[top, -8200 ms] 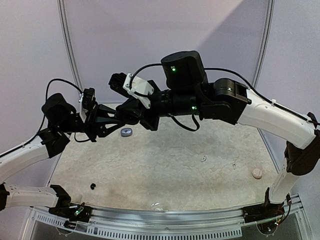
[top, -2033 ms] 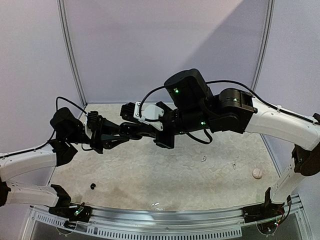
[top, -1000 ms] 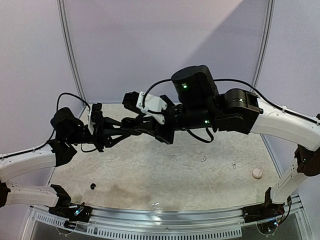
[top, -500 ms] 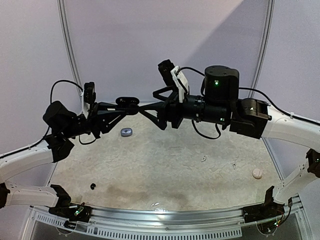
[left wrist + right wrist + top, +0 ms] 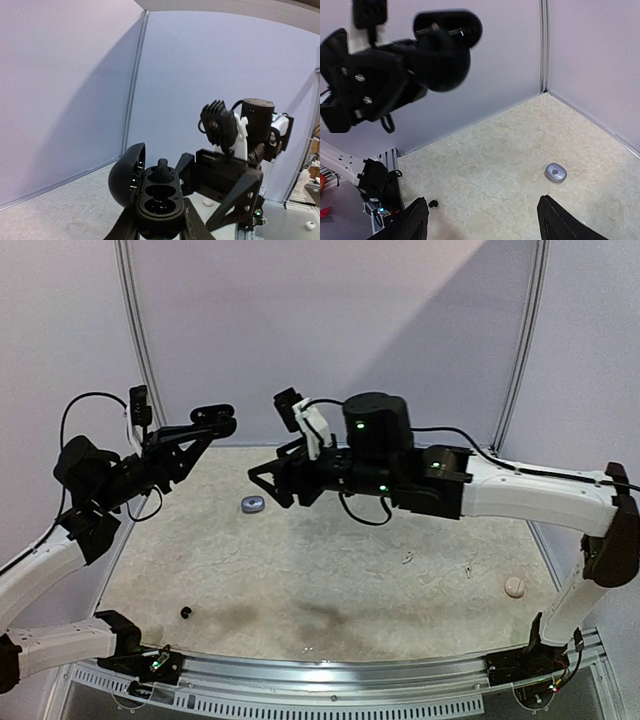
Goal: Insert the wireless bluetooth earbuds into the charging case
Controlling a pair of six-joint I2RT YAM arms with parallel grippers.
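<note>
The left gripper (image 5: 160, 230) pinches the open black charging case (image 5: 159, 202), one black earbud (image 5: 161, 170) seated inside; the right gripper (image 5: 482, 222) hangs apart, fingers spread

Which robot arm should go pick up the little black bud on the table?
Probably the right. The right gripper is open and empty, while the left gripper is shut on the open black case and needs to keep holding it. The black bud does lie nearer the left side, though.

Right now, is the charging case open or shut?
Open. The charging case has its lid hinged back, both sockets bared, a black earbud in one.
</note>
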